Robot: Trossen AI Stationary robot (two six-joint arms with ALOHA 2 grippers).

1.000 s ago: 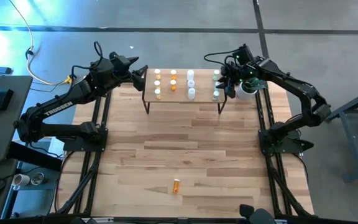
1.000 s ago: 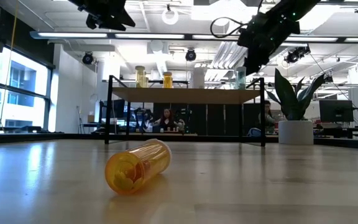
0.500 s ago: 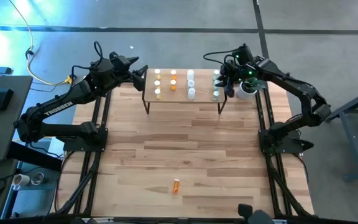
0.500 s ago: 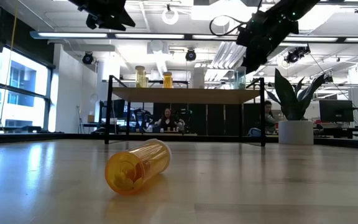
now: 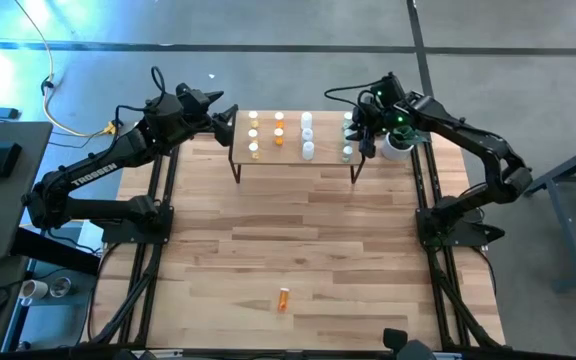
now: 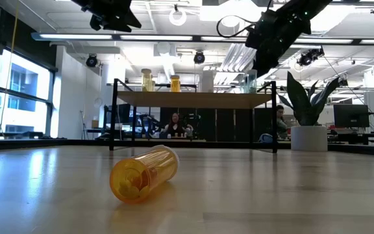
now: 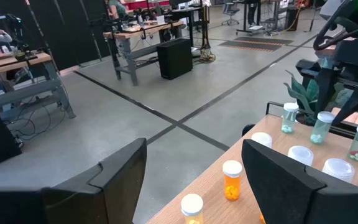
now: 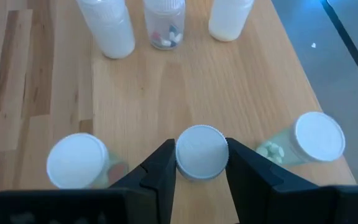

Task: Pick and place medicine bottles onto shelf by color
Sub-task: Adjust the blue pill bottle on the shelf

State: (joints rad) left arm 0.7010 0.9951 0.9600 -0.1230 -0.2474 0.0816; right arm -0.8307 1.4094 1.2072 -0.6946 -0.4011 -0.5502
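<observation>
The shelf [image 5: 328,142] stands at the table's far edge with medicine bottles upright in rows: yellow [image 5: 254,135], orange [image 5: 279,130], white [image 5: 307,135] and clear greenish [image 5: 348,152]. My right gripper [image 8: 202,157] hangs over the shelf's right end, shut on the middle greenish bottle [image 8: 202,149], with one greenish neighbour [image 8: 76,160] on one side and another [image 8: 319,137] on the other. My left gripper [image 5: 226,112] hovers open off the shelf's left end, holding nothing. One orange bottle [image 5: 284,298] lies on its side near the table's front edge. My right gripper pinches the white cap [image 8: 182,155] of the middle greenish bottle between its two fingers, one on each side of the cap. The fingers slant down from above and from the table's right. The bottle stays upright; the cap hides whether its base rests on the shelf.
A plant in a white pot [image 5: 398,143] stands just right of the shelf, close behind my right gripper. The wide wooden tabletop [image 5: 298,230] lies between the shelf and the lying orange bottle [image 6: 143,174]. People sit in the room beyond [image 6: 174,123].
</observation>
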